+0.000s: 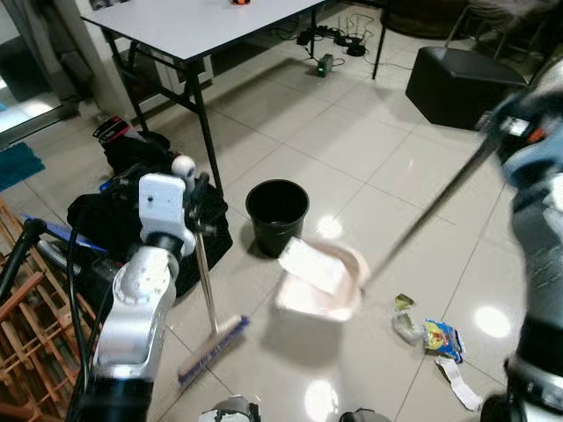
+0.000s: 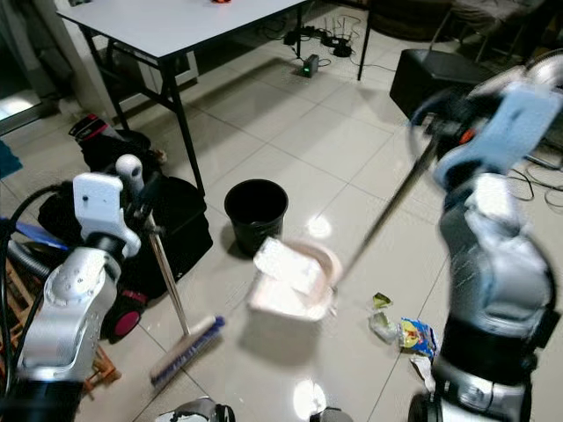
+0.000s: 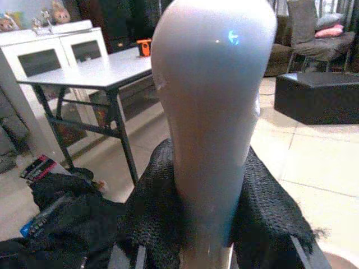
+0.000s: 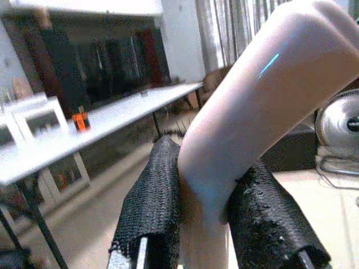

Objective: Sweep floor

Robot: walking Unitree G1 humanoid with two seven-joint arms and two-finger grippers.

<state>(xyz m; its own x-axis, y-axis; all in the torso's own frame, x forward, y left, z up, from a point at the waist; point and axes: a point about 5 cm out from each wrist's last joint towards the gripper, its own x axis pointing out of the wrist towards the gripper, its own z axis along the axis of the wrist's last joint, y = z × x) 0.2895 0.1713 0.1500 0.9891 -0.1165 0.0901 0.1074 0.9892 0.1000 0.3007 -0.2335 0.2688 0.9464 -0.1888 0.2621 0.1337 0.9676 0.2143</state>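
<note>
Left gripper (image 3: 207,246) clamping broom (image 1: 211,347), right gripper (image 4: 205,224) clamping dustpan (image 1: 321,277) handle; dustpan is tilting, risking spilling beside wrappers (image 1: 431,338).

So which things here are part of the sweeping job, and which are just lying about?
Part of the job:
- broom, held by the left tool
- dustpan, on a long handle held by the right tool
- litter on the floor
- black bin

Lying about:
- folding table
- black bags
- black ottoman
- wooden rack
</note>
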